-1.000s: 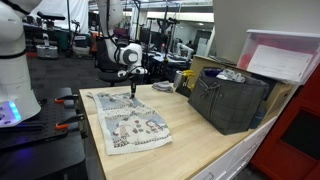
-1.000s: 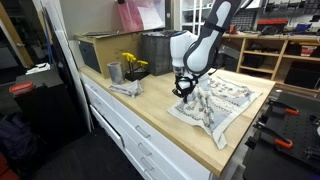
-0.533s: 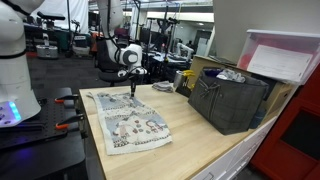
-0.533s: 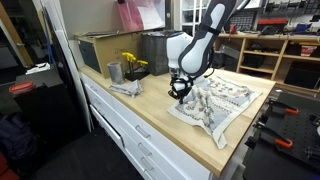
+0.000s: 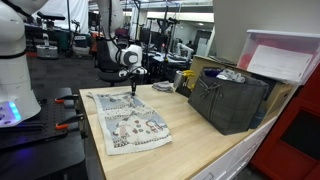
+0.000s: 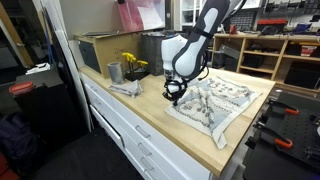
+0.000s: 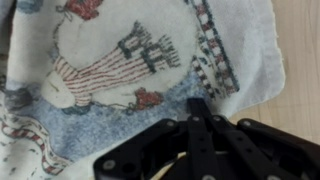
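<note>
A printed cloth [image 5: 130, 125] with a snowman and house pattern lies partly spread, with some folds, on the wooden counter [image 5: 195, 140]. It shows in both exterior views [image 6: 218, 105] and fills most of the wrist view [image 7: 100, 70]. My gripper [image 5: 132, 95] points straight down at the cloth's edge near the counter's corner [image 6: 174, 100]. In the wrist view its fingers [image 7: 197, 103] are pressed together, with the tip over the cloth's border next to bare wood. No fold of cloth shows between the fingers. I cannot tell whether the tip touches the cloth.
A dark grey bin [image 5: 230, 100] stands on the counter beyond the cloth, with a clear white-lidded box [image 5: 285, 55] above it. A metal cup [image 6: 114, 72], yellow flowers [image 6: 132, 64] and a crumpled grey rag [image 6: 125, 88] sit near the counter's end. Drawers run below the front edge.
The gripper has slid a little along the cloth's edge toward the counter's end with the cup. The cloth near the gripper looks flatter.
</note>
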Tool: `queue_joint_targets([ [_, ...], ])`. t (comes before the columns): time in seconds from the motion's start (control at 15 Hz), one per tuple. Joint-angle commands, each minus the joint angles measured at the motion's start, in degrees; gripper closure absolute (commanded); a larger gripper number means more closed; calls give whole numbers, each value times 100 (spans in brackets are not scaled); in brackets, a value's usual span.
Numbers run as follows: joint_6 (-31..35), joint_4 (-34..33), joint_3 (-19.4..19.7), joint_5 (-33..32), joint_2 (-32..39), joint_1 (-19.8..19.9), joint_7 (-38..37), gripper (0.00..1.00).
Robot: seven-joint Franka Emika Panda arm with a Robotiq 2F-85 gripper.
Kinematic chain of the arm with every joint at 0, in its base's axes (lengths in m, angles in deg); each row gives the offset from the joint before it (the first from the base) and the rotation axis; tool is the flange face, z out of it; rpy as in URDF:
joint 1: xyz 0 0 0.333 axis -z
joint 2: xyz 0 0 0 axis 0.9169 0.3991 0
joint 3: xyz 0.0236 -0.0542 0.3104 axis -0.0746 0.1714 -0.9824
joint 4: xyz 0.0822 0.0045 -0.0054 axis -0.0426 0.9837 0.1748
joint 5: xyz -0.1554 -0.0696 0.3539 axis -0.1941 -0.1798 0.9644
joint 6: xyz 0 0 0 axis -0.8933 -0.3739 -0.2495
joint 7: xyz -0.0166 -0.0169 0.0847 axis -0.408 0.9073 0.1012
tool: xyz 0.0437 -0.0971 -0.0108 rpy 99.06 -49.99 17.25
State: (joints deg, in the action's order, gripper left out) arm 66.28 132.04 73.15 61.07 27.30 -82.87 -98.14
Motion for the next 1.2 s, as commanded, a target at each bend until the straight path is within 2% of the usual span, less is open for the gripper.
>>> queue_joint_targets([
  [0.0,146,-364,-17,228,307,-24,200,100],
  [0.93,101,-1832,-78,566,1082,-104,186,100],
  [1.13,135,-1945,-58,590,1066,-132,187,100],
])
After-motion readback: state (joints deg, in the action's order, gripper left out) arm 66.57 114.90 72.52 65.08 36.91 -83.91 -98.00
